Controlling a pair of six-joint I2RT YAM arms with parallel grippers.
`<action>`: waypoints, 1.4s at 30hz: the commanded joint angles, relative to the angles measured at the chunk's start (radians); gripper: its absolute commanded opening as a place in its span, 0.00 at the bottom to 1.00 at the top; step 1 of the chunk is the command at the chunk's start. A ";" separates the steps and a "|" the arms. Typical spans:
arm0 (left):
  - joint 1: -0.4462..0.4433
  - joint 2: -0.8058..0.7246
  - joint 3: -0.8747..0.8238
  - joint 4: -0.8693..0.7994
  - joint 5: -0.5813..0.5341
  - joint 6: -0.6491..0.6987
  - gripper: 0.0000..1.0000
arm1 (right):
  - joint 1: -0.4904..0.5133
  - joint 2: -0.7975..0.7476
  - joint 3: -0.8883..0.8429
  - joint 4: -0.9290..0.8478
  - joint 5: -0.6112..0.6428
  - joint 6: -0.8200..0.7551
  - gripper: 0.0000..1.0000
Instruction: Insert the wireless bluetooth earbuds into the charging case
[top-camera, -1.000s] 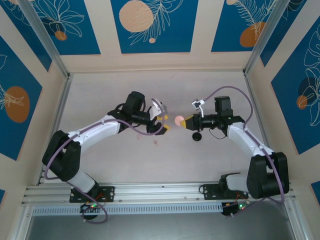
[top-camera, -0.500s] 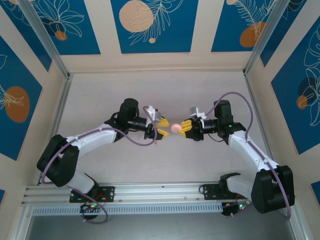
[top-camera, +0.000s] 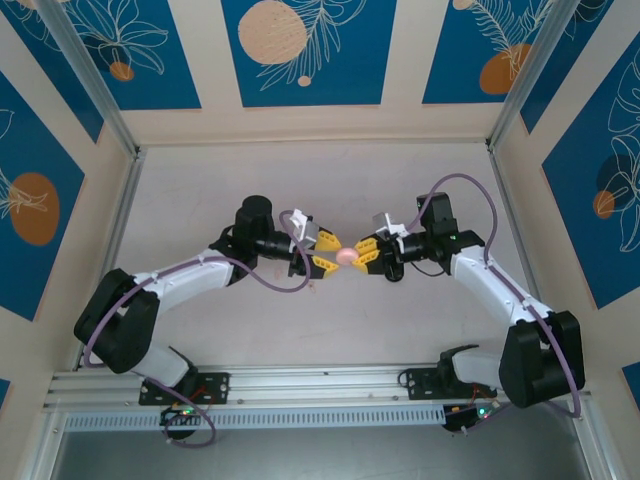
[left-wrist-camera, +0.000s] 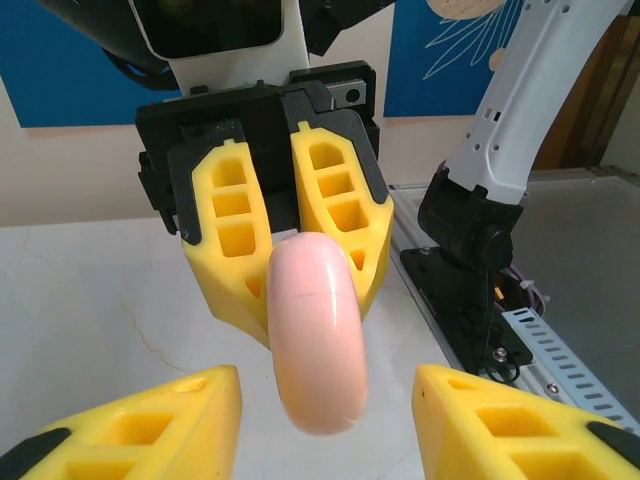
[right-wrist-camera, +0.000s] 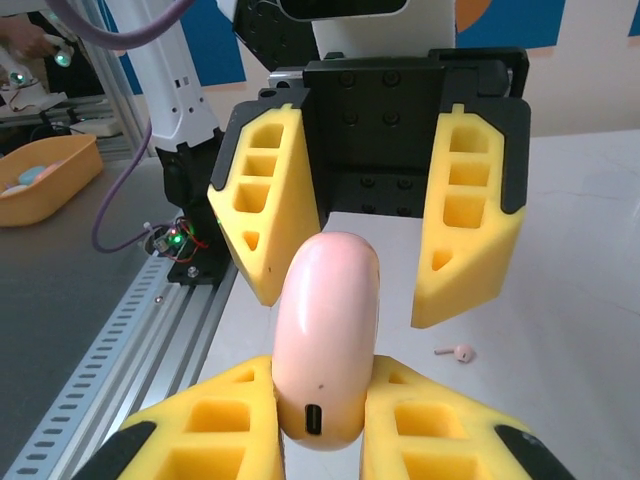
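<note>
The right fingers (right-wrist-camera: 200, 425) clamp the pink charging case (right-wrist-camera: 325, 330) edge-on above the desk (right-wrist-camera: 580, 250). The left fingers (left-wrist-camera: 150, 420) stand part-open astride it, not touching. Centre them, then close squarely. One pink earbud (right-wrist-camera: 455, 352) lies on the desk.

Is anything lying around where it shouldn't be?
Yes: one tiny pink earbud lies loose on the table, while the pink case is held up in the air by the right gripper.

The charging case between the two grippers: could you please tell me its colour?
The charging case is pale pink, best seen in the left wrist view.
</note>
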 joint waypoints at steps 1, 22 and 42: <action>-0.002 0.013 -0.008 0.047 0.054 -0.020 0.44 | 0.014 0.008 0.036 -0.029 -0.035 -0.032 0.16; -0.010 -0.075 0.047 -0.408 -0.121 0.260 0.17 | 0.031 -0.076 0.011 -0.006 0.217 0.116 0.48; -0.040 -0.081 0.255 -1.073 -0.465 0.621 0.16 | 0.268 0.023 0.127 -0.103 0.566 0.004 0.58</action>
